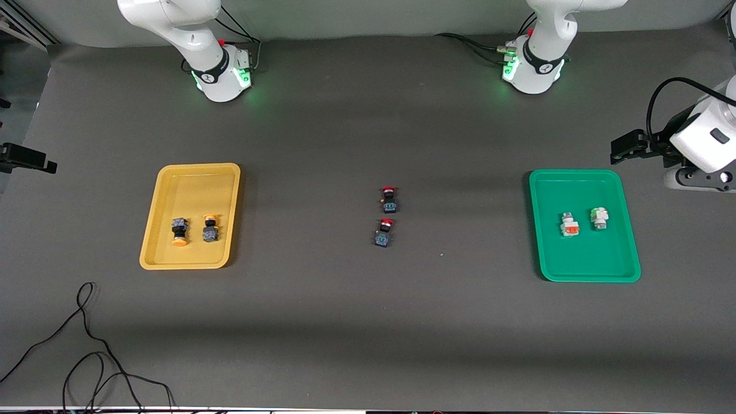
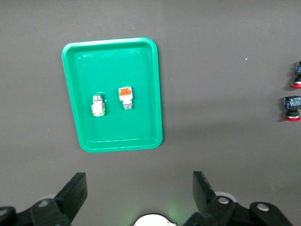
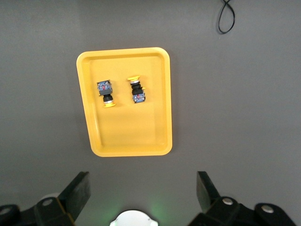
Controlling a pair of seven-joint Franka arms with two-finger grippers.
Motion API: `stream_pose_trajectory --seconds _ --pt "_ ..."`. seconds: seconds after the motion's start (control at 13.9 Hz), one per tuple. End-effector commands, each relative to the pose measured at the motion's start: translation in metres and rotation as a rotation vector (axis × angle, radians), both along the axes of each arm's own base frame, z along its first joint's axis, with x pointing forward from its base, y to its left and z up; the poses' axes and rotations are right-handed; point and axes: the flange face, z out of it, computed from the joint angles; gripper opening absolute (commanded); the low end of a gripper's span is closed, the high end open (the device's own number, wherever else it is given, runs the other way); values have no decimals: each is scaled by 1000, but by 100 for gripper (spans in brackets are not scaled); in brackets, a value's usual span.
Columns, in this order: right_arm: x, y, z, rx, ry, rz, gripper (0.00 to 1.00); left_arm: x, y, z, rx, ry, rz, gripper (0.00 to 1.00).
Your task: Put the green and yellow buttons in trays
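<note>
Nearest the camera, open table (image 1: pixel 368 333), only a loose cable (image 1: pixel 86 345) at the right arm's end. Midway: yellow tray (image 1: pixel 172 259) with two yellow buttons (image 1: pixel 180 230) inside, red buttons (image 1: pixel 385 221) mid-table, green tray (image 1: pixel 581 270) with two white buttons (image 1: pixel 569 224), all clear of rims. Left gripper (image 2: pixel 138 193) over bare table by the green tray, right gripper (image 3: pixel 143 190) by the yellow tray, both spread wide, empty.

Two buttons (image 1: pixel 195 229) lie in each tray (image 1: pixel 190 172), one tray under each arm's open jaws; two more buttons (image 1: pixel 386 223) sit mid-desk between.
</note>
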Motion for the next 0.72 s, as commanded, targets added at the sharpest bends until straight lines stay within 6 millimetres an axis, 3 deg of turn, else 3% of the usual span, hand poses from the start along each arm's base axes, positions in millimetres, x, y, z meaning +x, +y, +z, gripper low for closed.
stream_pose_trajectory --seconds 0.0,0.36,0.65 --pt "-11 4 14 -32 -48 -11 100 -1 -1 4 12 -16 -14 100" --pt "-24 -12 48 -29 -163 61 100 -1 -1 5 12 -17 -14 100" --pt "-34 -11 62 -22 -182 35 100 -1 -1 5 12 -17 -14 100"
